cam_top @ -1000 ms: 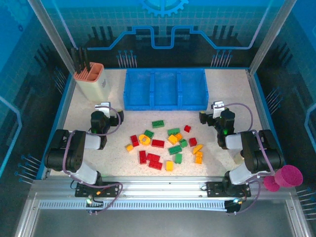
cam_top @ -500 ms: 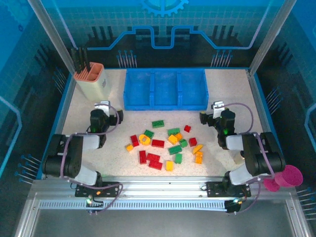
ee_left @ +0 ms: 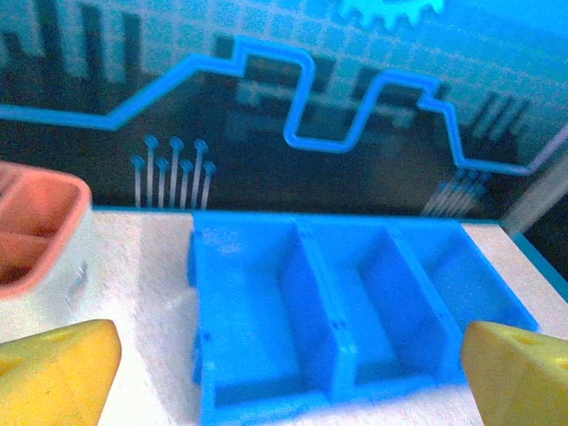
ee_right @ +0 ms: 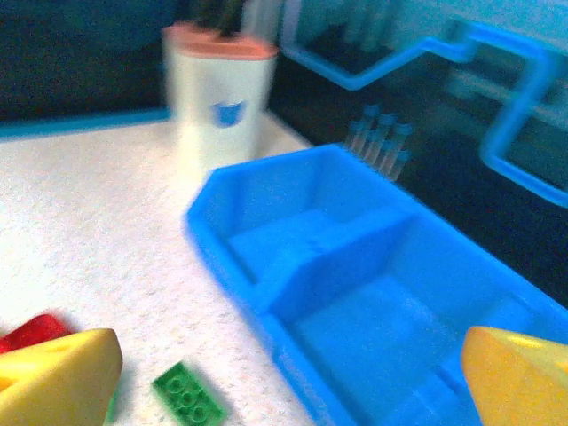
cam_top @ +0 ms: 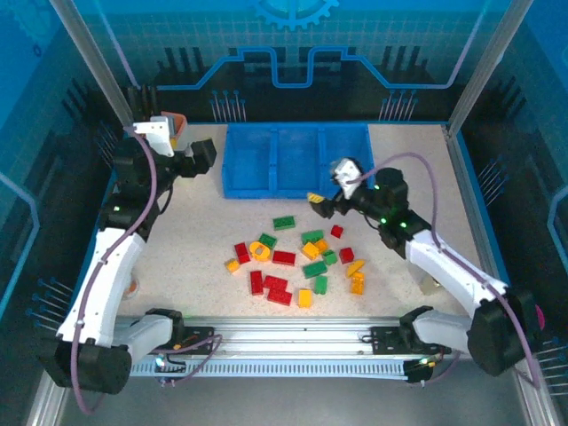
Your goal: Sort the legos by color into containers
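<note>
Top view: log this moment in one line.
left gripper open, near tray | right gripper open, over table | legos on table | tray empty

No letters, words or numbers can be read anywhere. The one label on an object is a small blue emblem (ee_right: 229, 114) printed on the front of the beige plastic cup with the orange rim (ee_right: 216, 142). In the right wrist view it looks like an angular, shield-like face, but it is too blurred to identify as a brand. The only other sign is a light blue gear symbol (cam_top: 294, 9), cut off by the upper edge, on the dark back wall panel (cam_top: 177, 35) behind the low blue plastic three-compartment tray (cam_top: 296, 190). Below the gear a light blue circuit-style line (cam_top: 291, 83) is drawn across the same panel.
</note>
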